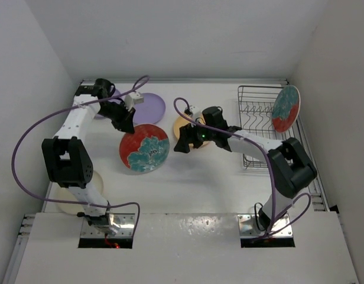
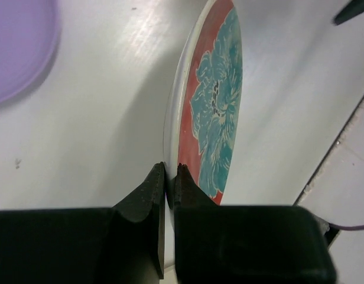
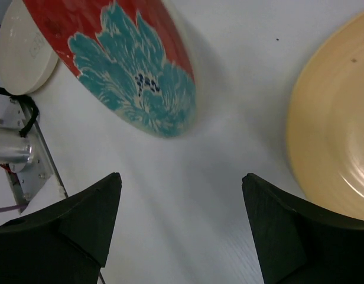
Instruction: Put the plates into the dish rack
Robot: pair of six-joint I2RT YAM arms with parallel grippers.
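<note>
My left gripper (image 1: 127, 126) is shut on the rim of a red plate with a teal flower (image 1: 144, 148) and holds it tilted over the table. In the left wrist view the fingers (image 2: 170, 170) pinch its edge (image 2: 214, 100). My right gripper (image 1: 179, 144) is open and empty, just right of that plate and over the near edge of the yellow-orange plate (image 1: 183, 125). Both plates show in the right wrist view, the red one (image 3: 129, 65) and the yellow-orange one (image 3: 335, 142), with the gripper (image 3: 182, 177) between them. The second red floral plate (image 1: 286, 108) stands in the dish rack (image 1: 257, 121). A lilac plate (image 1: 151, 108) lies at the back.
A second lilac plate (image 1: 111, 94) is mostly hidden behind the left arm. A cream disc (image 1: 72, 198) lies at the near left, partly under the left arm. White walls close in on the left, back and right. Purple cables loop over both arms.
</note>
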